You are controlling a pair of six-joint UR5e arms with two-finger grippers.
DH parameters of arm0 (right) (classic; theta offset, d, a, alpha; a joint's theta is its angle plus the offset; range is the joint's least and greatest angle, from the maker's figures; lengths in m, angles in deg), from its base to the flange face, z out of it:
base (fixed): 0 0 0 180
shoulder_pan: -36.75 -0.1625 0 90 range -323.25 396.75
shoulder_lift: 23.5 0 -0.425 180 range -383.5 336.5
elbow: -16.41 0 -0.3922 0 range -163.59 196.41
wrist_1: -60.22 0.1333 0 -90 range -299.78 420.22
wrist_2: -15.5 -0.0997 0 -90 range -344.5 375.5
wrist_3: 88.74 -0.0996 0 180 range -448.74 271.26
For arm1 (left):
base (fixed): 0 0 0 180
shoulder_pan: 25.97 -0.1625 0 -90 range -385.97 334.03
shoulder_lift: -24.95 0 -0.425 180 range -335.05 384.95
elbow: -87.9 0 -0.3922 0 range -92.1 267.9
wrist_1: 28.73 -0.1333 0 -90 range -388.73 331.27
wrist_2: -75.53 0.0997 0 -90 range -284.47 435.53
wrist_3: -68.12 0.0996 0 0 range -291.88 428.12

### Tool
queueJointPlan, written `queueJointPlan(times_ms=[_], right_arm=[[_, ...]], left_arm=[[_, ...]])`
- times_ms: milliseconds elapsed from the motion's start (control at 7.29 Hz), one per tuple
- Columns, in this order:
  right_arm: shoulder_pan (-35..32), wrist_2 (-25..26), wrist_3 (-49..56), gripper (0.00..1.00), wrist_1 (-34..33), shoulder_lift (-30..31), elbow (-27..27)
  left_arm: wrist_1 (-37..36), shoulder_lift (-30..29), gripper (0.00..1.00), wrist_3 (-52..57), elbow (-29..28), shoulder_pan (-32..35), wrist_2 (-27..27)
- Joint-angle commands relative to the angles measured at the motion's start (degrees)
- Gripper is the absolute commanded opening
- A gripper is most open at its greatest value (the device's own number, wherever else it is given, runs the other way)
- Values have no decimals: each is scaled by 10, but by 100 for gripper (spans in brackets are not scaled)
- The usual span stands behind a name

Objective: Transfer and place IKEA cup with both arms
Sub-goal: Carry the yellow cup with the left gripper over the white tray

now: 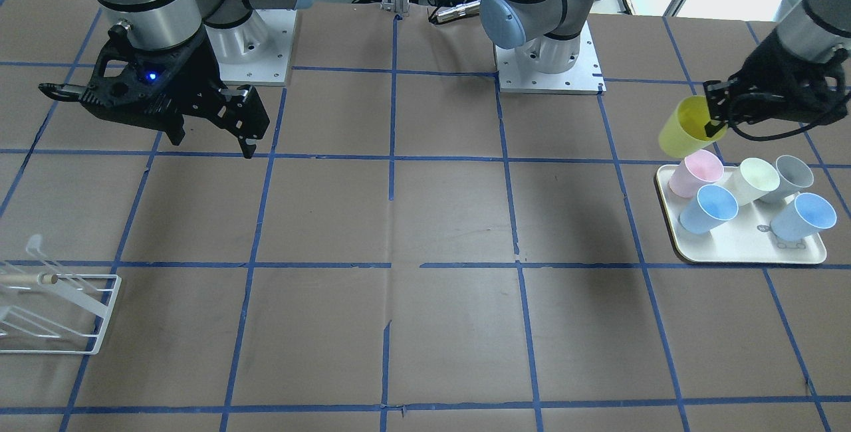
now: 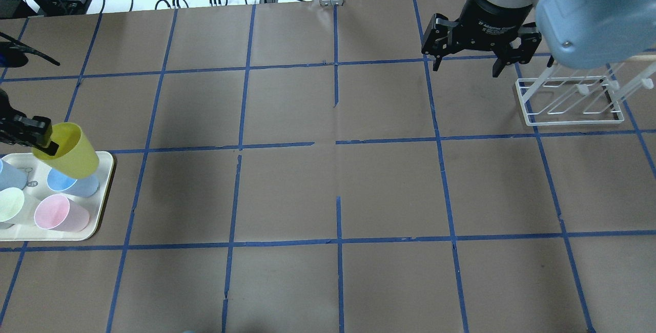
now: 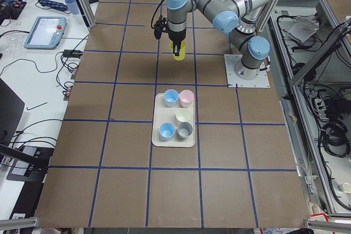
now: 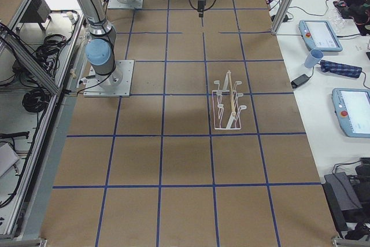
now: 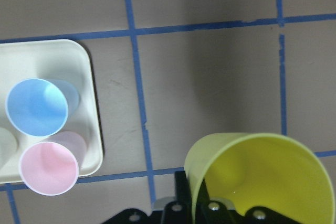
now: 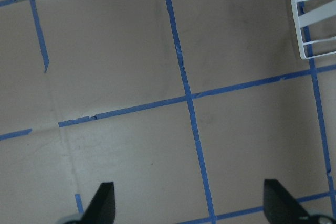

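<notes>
One bright-yellow tapered IKEA cup (image 1: 681, 133) hanging tilted, left gripper (image 1: 715, 113) clamping its rim, tray (image 1: 738, 249) holding five pastel cups (image 1: 695, 173), right gripper (image 2: 466, 69) gaping.

The bright yellow IKEA cup (image 1: 683, 129) hangs tilted in midair, rim pinched by the left claw (image 1: 713, 116); the right claw (image 2: 466, 66) gapes wide.

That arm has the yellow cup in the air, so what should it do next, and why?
Probably carry the yellow cup toward the middle of the table: the left claw grips its rim, lifted clear of the tray, while the right claw hangs open and empty near the white rack.
</notes>
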Motion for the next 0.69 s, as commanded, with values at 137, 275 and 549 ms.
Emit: queueJointPlan(times_ms=[137, 275, 549], right_arm=[[2, -3, 113, 100, -43, 4, 8], [1, -5, 126, 100, -7, 4, -3], [0, -6, 128, 100, 40, 4, -16]], left_arm=[[0, -99, 0, 142, -85, -81, 3], [-2, -128, 0, 188, -94, -107, -4], [-73, -185, 0, 309, -95, -147, -10]])
